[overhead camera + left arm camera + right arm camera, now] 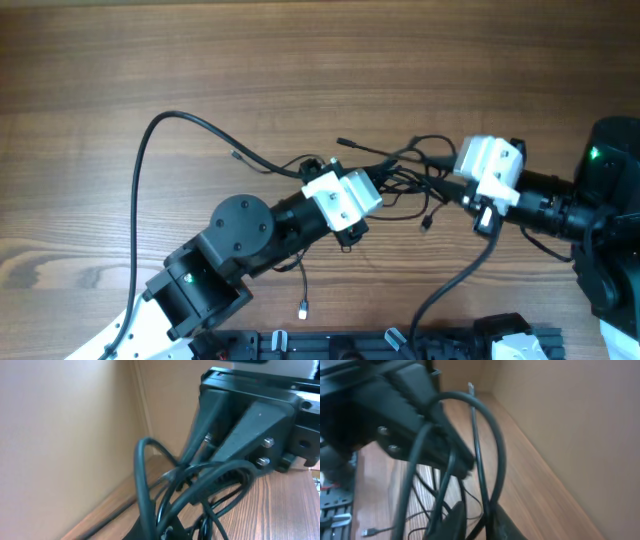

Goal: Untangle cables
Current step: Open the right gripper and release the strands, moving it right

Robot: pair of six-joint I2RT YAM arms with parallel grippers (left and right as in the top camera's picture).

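Over the brown wood-grain table, caught the white-capped black left gripper and right gripper set at opposite sides of the knot of thin black plug-tipped cables at mid-table, apparently to tease it apart; could not tell whether either gripped a strand.

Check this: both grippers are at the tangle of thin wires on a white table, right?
No. The table is brown wood, not white; the overhead view shows it. The left gripper and right gripper are both at the tangle of wires.
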